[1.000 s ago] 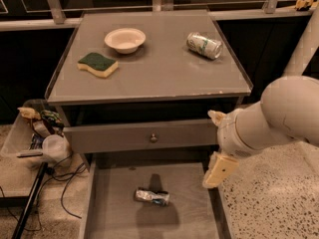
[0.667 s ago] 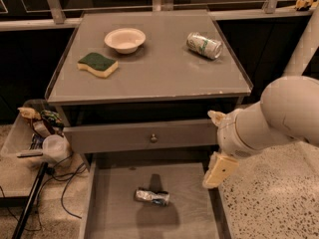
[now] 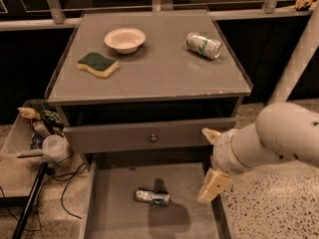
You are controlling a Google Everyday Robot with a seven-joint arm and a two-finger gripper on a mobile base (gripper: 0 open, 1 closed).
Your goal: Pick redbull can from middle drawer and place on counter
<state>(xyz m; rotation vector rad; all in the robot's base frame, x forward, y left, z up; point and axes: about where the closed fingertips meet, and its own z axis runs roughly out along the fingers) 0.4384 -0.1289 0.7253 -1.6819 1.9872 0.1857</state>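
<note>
Meanwhile the gripper [image 3: 206, 164] hung wide open over the right edge of the drawer [image 3: 112, 205], apart from the can [image 3: 152, 196] lying inside.

The middle drawer [image 3: 109, 213] runs off the bottom edge, so its near end is out of sight. Part of its right wall sits behind the gripper [image 3: 205, 166], which hangs over that side with its two cream fingers spread apart. The arm [image 3: 279, 141] behind it is cut by the right edge. The redbull can [image 3: 152, 196] is a crumpled shiny blur with unreadable markings. The gap under the counter [image 3: 149, 78] is too dark to see into. The clutter [image 3: 42, 128] at left is too blurred to name.
</note>
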